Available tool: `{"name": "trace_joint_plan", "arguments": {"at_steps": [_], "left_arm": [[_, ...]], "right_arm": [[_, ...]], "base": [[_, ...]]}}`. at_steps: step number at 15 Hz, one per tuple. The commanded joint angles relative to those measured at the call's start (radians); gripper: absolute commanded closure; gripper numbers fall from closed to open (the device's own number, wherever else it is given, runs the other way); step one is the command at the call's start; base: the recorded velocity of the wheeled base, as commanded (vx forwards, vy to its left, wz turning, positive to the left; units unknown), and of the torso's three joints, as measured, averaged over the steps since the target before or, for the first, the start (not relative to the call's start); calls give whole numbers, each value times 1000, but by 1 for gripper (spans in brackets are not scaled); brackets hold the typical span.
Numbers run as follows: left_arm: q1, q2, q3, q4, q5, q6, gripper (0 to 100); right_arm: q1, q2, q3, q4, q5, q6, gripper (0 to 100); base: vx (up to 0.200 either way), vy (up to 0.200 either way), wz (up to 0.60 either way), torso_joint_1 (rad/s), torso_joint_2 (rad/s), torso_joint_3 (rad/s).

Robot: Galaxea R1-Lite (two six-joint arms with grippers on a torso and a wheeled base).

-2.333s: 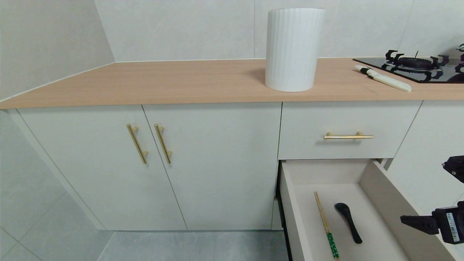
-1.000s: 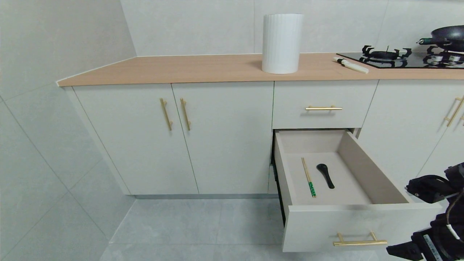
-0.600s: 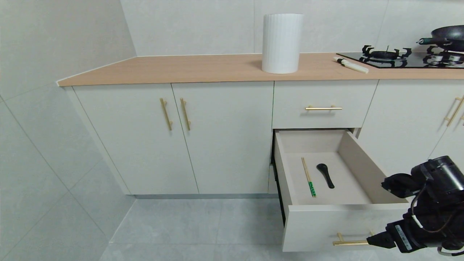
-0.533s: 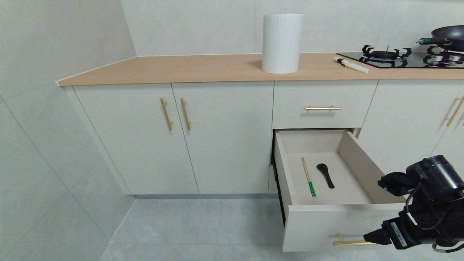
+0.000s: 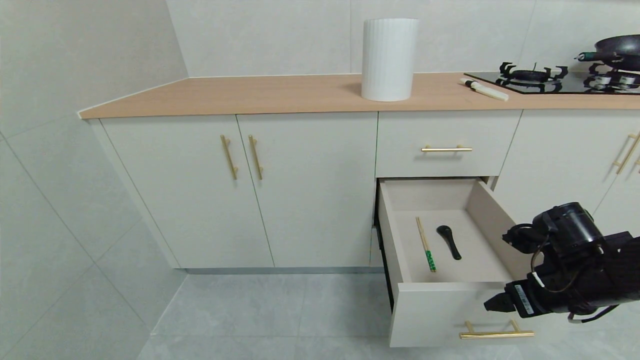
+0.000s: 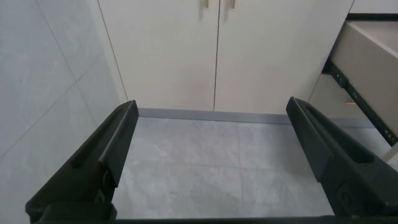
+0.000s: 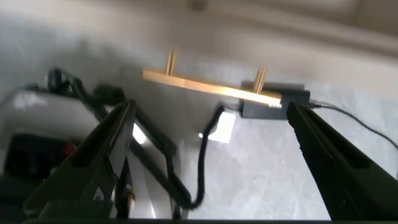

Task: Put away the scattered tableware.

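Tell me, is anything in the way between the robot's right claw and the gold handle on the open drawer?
Nothing visible is in the way. The open right gripper faces the gold handle on the drawer front, with nothing seen between them. The chopsticks and spoon lie inside the drawer.

Countertop [image 5: 250,95]: wood-grain, matt. 2 cabinet doors [image 5: 190,200]: smooth matt off-white. Handles [image 5: 446,149]: brushed brass-coloured metal. Open drawer [image 5: 492,225]: matt beige inside. Chopsticks [image 5: 425,244]: bare wood, green patterned ends. Spoon [image 5: 449,241]: glossy black, material unclear. Ribbed canister [image 5: 388,59]: matt white. Hob [image 5: 550,84]: glossy black glass. Floor [image 5: 250,320]: matt grey stone-look tiles.
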Motion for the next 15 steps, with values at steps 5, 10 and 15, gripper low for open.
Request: {"name": "trace_joint_plan", "arguments": {"at_steps": [5, 10, 15], "left_arm": [[0, 0, 0, 0, 0, -1, 0], [0, 0, 0, 0, 0, -1, 0], [0, 0, 0, 0, 0, -1, 0]], "right_arm": [[-35, 106, -134, 0, 0, 27, 0], [-68, 247, -280, 0, 0, 27, 0], [-81, 406, -511, 0, 0, 24, 0]], "base": [[0, 0, 0, 0, 0, 0], [0, 0, 0, 0, 0, 0], [0, 0, 0, 0, 0, 0]]}}
